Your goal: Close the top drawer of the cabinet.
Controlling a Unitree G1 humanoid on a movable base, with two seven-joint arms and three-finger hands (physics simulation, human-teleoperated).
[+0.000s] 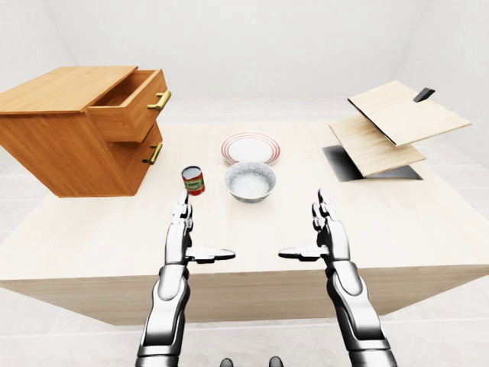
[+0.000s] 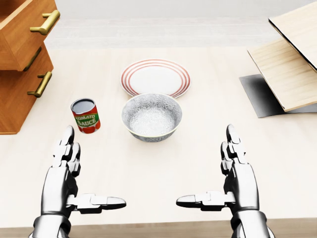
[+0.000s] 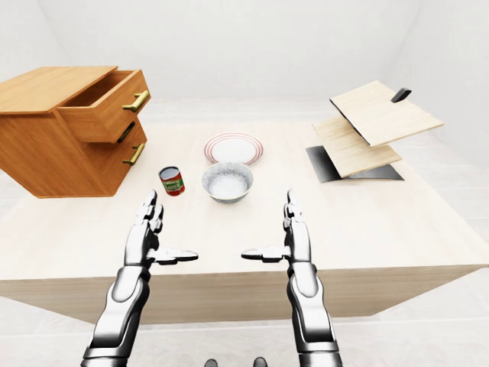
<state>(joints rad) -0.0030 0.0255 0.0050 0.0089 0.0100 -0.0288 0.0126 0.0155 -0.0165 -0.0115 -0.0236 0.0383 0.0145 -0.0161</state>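
While top drawer (image 1: pixel 134 103) stands open, left hand (image 2: pixel 67 171), right hand (image 2: pixel 233 173) spread, empty, above table (image 2: pixel 148 163).

Three cameras on the robot's head look out over its arms across a pale table (image 1: pixel 428 229). The left-eye and right-eye views stand off, angled down, and take in the whole tabletop, with the wooden cabinet (image 1: pixel 61 145) at 10 o'clock and the stacked boards (image 1: pixel 397 122) at 2 o'clock; the right-eye view frames the same scene shifted slightly sideways. The head view sits closer and tips down more steeply, cropping the cabinet to its three drawer fronts at 10 o'clock. All three share the table's middle: striped plate (image 2: pixel 155 78), bowl (image 2: pixel 152 117), tomato sauce can (image 2: pixel 85 115), and both raised hands at 6 o'clock.
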